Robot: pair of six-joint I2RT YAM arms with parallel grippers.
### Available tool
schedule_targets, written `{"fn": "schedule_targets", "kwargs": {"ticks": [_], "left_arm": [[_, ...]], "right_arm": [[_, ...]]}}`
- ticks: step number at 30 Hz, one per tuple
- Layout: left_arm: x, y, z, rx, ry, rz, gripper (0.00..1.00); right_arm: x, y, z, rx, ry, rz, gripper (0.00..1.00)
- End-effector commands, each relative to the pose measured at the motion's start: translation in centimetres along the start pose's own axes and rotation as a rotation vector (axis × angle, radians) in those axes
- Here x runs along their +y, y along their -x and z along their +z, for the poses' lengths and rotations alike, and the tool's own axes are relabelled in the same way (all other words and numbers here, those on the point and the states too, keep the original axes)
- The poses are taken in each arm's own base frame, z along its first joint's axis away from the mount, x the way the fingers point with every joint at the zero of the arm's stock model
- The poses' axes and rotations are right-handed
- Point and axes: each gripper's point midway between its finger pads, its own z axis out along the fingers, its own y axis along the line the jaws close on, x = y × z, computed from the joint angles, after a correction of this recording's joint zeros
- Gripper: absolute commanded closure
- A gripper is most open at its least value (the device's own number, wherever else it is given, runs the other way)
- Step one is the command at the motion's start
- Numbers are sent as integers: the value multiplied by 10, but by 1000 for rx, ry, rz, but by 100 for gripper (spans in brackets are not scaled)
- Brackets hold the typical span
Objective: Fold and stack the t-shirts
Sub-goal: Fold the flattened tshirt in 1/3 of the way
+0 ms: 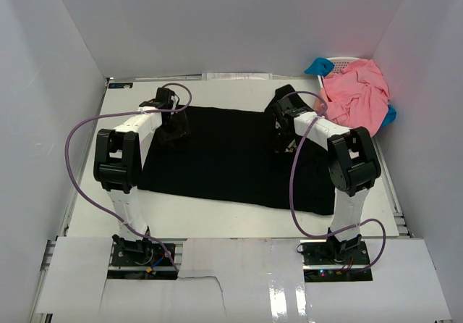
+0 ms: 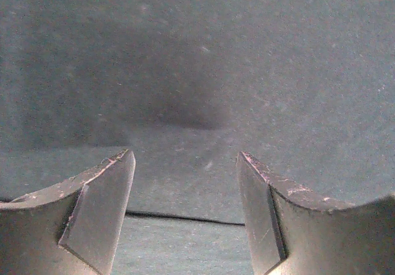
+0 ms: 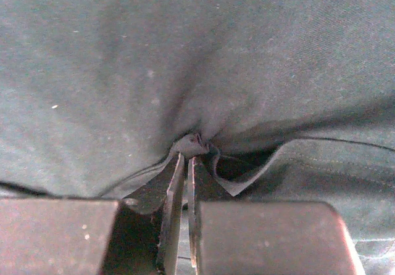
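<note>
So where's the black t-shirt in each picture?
Top external: black t-shirt spread flat across the middle.
Left wrist: fills the frame under the open left gripper.
Right wrist: fills the frame, a fold pinched in the shut right gripper.
Shared landmark: each gripper, also visible from above near the shirt's far edge.

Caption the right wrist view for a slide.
Right gripper shut on a pinched fold of the black t-shirt.

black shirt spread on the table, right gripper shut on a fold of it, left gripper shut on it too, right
Not quite: the left gripper is open. The left wrist view shows its jaws apart over the black t-shirt, no cloth between them. The rest holds: shirt spread on the table, right gripper shut on a fold.
</note>
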Motion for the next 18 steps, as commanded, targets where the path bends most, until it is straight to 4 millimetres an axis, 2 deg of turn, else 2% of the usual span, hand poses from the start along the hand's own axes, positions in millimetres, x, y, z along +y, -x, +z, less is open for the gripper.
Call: {"fn": "schedule_targets", "kwargs": {"ticks": [1,6,9,10,15,18], "left_arm": [[-7,7,-16,-51,-12,19,23],[-7,6,-15,-50,-11,19,23],[-8,6,-14,-48,-12,23,23],[-7,6,-14,-49,-9,26,23],[-8,5,-14,-48,-8,30,23],[-6,5,-13,-49,-1,36,23]], "right_arm": [[36,37,-30,-148,166,-11,92],[50,40,-31,-169,237,-24,92],[48,41,-31,-183,218,-31,90],[42,41,-29,-179,187,-28,85],[33,39,-25,-161,133,-33,79],[28,36,-20,-141,104,-24,66]]}}
